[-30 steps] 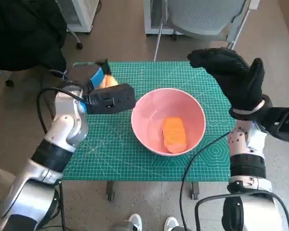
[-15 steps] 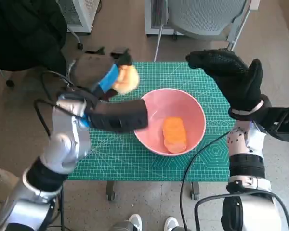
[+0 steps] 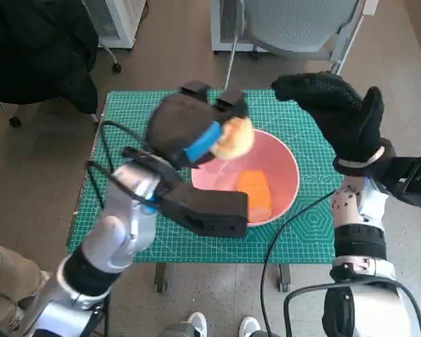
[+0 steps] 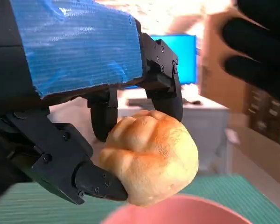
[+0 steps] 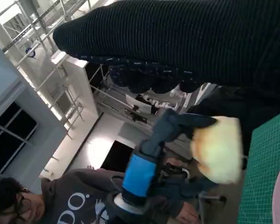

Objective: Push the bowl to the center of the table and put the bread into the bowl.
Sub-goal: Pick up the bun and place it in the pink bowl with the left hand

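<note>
My left hand (image 3: 196, 130) holds a round golden bread roll (image 3: 235, 138) in the air over the far left rim of the pink bowl (image 3: 284, 165). In the left wrist view the black fingers (image 4: 98, 182) pinch the bread roll (image 4: 151, 163) just above the bowl's pink rim (image 4: 186, 212). An orange piece of bread (image 3: 254, 195) lies inside the bowl. The bowl stands near the middle of the green cutting mat (image 3: 126, 189). My gloved right hand (image 3: 340, 112) hovers raised beyond the bowl's right side, fingers spread, holding nothing. The right wrist view shows the left hand (image 5: 149, 177) with the roll (image 5: 218, 149).
A grey office chair (image 3: 295, 24) stands behind the table's far edge. A chair draped with a black coat stands at the far left, and a person (image 5: 60, 200) in a grey hoodie shows in the right wrist view. Shoes (image 3: 221, 326) show below the near edge.
My left hand lifted the bread roll from the mat's far left and carried it right, over the bowl's rim. The right hand stayed raised in place.
</note>
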`<state>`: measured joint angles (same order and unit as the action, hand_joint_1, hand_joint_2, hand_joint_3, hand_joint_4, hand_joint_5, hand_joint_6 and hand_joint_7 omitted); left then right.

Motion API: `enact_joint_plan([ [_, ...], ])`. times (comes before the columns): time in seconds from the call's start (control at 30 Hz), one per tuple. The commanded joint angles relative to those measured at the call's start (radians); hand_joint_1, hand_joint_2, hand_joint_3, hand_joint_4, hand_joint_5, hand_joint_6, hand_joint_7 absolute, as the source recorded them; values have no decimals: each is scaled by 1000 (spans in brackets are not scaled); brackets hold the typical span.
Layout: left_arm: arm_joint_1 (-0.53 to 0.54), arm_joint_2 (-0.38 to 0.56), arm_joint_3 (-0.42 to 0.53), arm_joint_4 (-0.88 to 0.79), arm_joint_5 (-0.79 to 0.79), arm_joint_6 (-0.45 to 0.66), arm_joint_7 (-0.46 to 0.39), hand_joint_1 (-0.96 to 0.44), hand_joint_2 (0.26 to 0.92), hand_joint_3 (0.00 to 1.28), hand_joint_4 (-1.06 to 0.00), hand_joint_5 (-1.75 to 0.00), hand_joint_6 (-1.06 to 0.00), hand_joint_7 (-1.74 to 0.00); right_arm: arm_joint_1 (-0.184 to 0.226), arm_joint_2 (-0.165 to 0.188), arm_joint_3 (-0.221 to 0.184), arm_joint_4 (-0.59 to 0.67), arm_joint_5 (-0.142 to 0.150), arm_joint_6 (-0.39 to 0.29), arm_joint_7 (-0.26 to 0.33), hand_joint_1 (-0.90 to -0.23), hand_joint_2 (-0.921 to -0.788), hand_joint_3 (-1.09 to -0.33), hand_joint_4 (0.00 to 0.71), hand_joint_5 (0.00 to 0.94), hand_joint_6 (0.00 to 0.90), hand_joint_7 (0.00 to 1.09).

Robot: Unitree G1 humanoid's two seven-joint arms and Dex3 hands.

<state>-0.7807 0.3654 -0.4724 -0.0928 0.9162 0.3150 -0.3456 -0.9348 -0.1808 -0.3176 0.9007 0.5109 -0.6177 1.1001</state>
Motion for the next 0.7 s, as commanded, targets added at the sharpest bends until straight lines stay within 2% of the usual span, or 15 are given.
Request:
enact_joint_plan([
  [0.03, -46, -42, -26, 105, 3, -8, -37, 5, 724, 542, -512, -1476, -549, -1282, 15, -3, 0, -12, 0, 12, -1, -677, -921, -686, 198, 2, 265, 4],
  [0.23, -75, -85, -39, 180, 12, 4, -65, 3, 891, 257, -503, -1362, -503, -1326, 31, -5, 5, -42, -1, 19, -8, -685, -921, -688, 197, 1, 264, 3],
  [0.43, -74, -110, -37, 218, 3, -11, -54, 3, 916, 214, -499, -1354, -498, -1330, 43, -9, 7, -63, -8, 21, -23, -683, -921, -690, 196, 0, 263, 2],
  [0.5, -72, -116, -34, 224, -4, -15, -55, 6, 918, 204, -545, -1406, -489, -1227, 44, -10, 8, -65, -11, 21, -30, -681, -921, -692, 195, 0, 262, 2],
  [0.7, -65, -128, -21, 247, -40, -30, -58, 3, 920, 152, -636, -1336, -510, -1170, 51, -11, 12, -70, -17, 19, -49, -680, -921, -696, 191, 2, 258, 2],
])
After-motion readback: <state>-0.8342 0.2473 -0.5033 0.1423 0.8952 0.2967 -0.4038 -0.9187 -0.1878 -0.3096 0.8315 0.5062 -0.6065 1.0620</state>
